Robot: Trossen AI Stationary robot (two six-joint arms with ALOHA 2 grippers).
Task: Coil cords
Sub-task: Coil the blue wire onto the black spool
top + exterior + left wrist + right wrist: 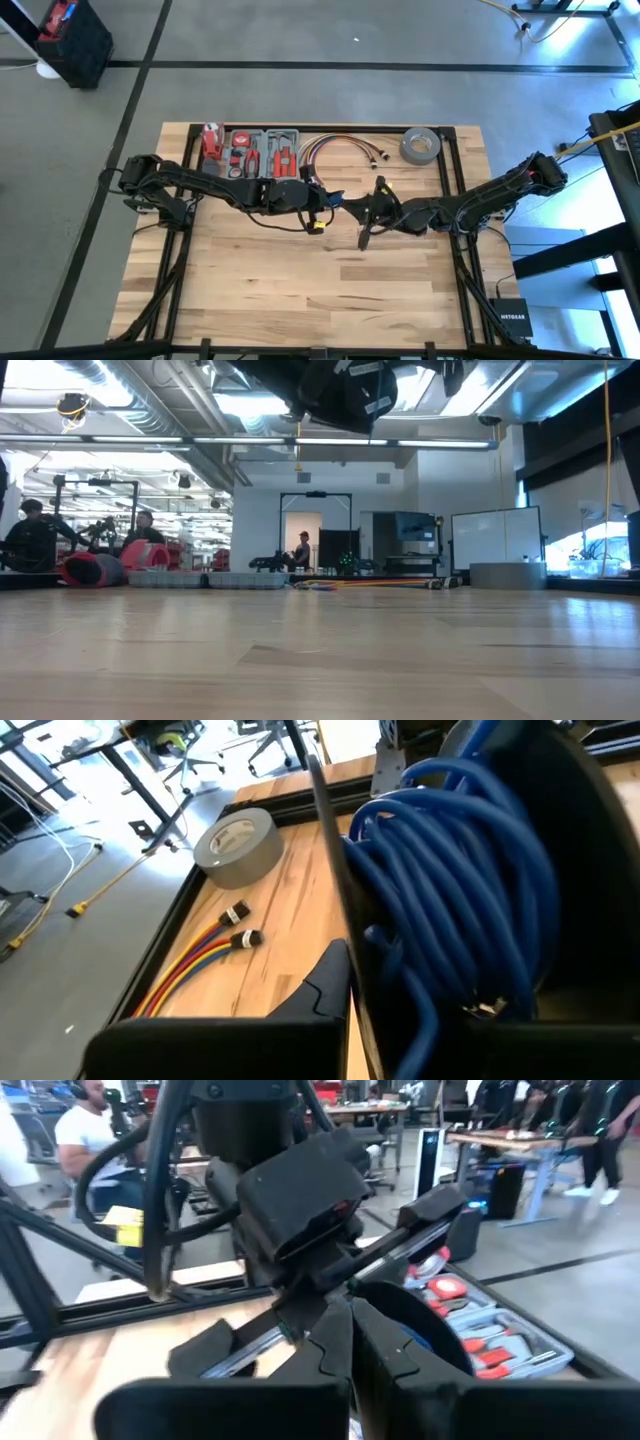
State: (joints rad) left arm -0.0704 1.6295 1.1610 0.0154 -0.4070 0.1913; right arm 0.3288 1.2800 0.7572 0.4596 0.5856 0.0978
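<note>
The wooden desk (300, 290) fills the high view's centre. Both arms meet mid-frame above it, the left end effector (335, 203) and right end effector (368, 212) both clenched. A coiled blue cord (460, 890) fills the left wrist view's right half, close against the left end effector. Grey tape roll (421, 146) and coloured cables (340, 148) lie along the desk's upper edge.

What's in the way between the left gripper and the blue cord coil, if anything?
Nothing visible. The blue cord coil sits right up against the left gripper over mid-table. The grey tape roll and the plug-ended cable bundle lie off to the side near the table's edge, clear of it.
</note>
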